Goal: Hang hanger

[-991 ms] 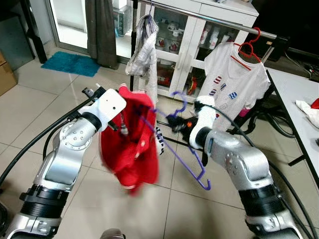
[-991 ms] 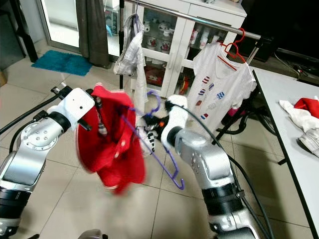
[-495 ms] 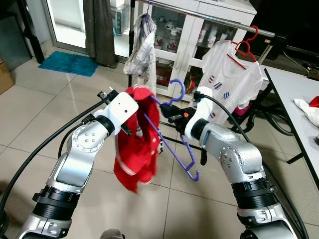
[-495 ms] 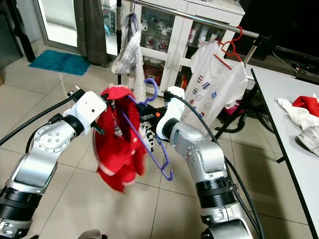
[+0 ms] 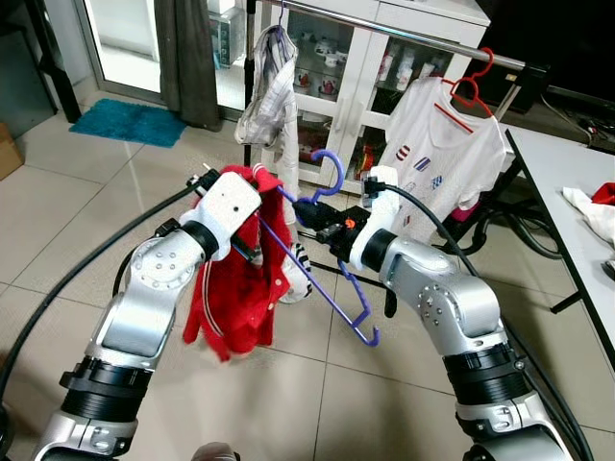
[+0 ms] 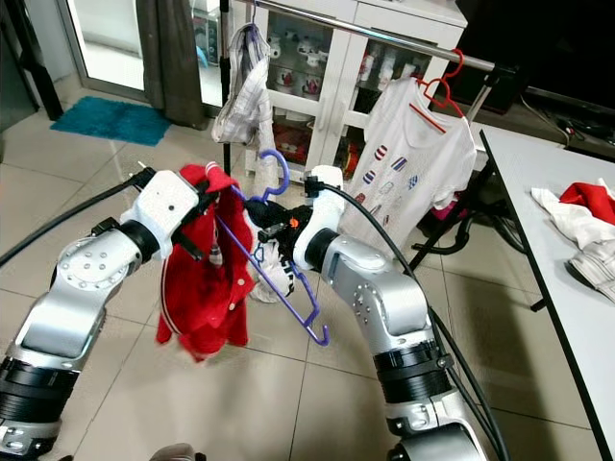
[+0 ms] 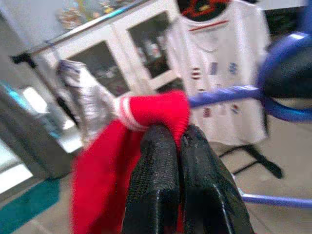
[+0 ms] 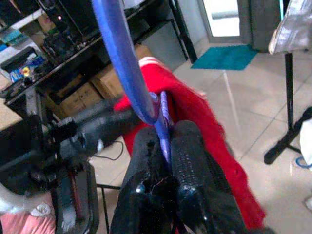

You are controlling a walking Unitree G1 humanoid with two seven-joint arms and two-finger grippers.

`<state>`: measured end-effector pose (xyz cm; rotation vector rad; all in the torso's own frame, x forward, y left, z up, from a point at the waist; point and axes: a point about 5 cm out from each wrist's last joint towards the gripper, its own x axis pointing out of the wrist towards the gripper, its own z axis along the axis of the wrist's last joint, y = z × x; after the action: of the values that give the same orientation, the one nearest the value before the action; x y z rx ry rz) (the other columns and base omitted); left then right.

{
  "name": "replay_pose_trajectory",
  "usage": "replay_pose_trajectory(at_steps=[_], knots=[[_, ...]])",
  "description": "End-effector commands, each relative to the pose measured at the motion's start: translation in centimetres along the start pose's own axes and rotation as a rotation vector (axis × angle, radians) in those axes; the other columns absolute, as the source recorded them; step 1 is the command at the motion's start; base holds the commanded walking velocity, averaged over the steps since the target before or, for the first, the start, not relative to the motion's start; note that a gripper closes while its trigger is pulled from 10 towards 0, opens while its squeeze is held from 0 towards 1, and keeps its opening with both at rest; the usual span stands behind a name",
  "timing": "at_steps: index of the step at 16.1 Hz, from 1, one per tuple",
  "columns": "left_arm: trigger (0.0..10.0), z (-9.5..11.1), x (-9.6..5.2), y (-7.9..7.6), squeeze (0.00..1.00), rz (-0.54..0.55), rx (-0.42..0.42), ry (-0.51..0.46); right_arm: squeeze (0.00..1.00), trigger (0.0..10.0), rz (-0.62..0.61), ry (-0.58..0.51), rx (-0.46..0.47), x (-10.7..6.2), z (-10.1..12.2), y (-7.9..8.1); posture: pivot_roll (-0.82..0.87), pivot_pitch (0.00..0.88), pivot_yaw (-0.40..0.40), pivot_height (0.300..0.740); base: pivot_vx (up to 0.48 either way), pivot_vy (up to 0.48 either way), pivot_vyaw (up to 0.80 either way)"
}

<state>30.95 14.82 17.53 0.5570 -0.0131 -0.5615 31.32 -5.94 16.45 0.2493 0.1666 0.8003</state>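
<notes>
- You have the purple hanger (image 5: 332, 279) held up in front of the robot, hook upward, below and in front of the clothes rail (image 5: 404, 36), not touching it; its long lower bar slants down toward the floor on the robot's right.
- Your right gripper (image 8: 165, 146) is clamped on the hanger at the neck just under the hook, with the purple wire pinched between the two black fingers (image 8: 187, 151).
- A red garment (image 5: 235, 288) hangs off the hanger's left shoulder and droops below the left forearm.
- Your left gripper (image 7: 170, 146) is pinched shut on the red garment's ribbed, white-striped edge, right beside the hanger's bar.
- On the rail behind, a white printed T-shirt (image 5: 447, 158) hangs from a red hanger (image 5: 471, 86) toward the right end, and a pale checked garment (image 5: 272, 101) hangs toward the left end.
- A white glass-door cabinet (image 5: 351, 67) stands behind the rail.
- A teal mat (image 5: 130, 123) lies on the tiled floor (image 5: 67, 221) to the far left.
- A white table (image 5: 577, 192) at the right edge carries some crumpled clothes (image 6: 581, 216).
</notes>
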Motion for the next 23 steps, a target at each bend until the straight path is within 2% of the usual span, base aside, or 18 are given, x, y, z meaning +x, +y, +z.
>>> replay_pose_trajectory(at_steps=[1,4,9,10,12,16,20,23], knots=[[0.0,1.2,0.2,-1.1,0.00,-0.088,0.009,-0.043,0.00,10.0,-0.045,-0.078,-0.009,-0.2,1.3,-0.8,0.06,0.000,-0.150,0.740,0.000,0.000,0.00],[0.0,1.1,0.2,-1.6,0.00,-0.107,0.004,-0.041,0.00,10.0,-0.071,-0.113,0.001,-0.3,1.8,-1.2,0.07,0.000,-0.151,0.740,0.000,0.000,0.00],[0.0,1.3,0.1,-1.2,0.00,-0.103,0.005,-0.043,0.00,10.0,-0.111,-0.151,0.010,-0.3,2.0,-1.6,0.07,0.000,-0.152,0.740,0.000,0.000,0.00],[0.0,1.4,0.1,-0.9,0.00,-0.082,0.010,-0.049,0.00,10.0,-0.109,-0.135,-0.023,-0.3,1.9,-1.7,0.06,0.000,-0.150,0.740,0.000,0.000,0.00],[0.0,1.5,0.1,-0.4,0.00,-0.049,0.013,-0.057,0.00,10.0,-0.080,-0.109,-0.072,-0.3,1.6,-1.5,0.07,0.000,-0.149,0.740,0.000,0.000,0.00],[0.0,2.0,0.0,1.5,0.00,0.027,0.025,-0.071,0.00,10.0,0.099,-0.059,-0.150,-0.4,1.0,0.4,0.07,0.000,-0.148,0.740,0.000,0.000,0.00],[0.0,2.3,0.0,1.8,0.00,0.016,0.029,-0.083,0.00,10.0,0.177,0.025,-0.229,-0.6,-0.1,0.9,0.07,0.000,-0.148,0.740,0.000,0.000,0.00],[0.0,1.6,-0.2,1.0,0.00,-0.079,0.028,-0.044,0.00,10.0,0.213,0.073,-0.226,-0.8,-0.7,1.1,0.07,0.000,-0.148,0.740,0.000,0.000,0.00]])
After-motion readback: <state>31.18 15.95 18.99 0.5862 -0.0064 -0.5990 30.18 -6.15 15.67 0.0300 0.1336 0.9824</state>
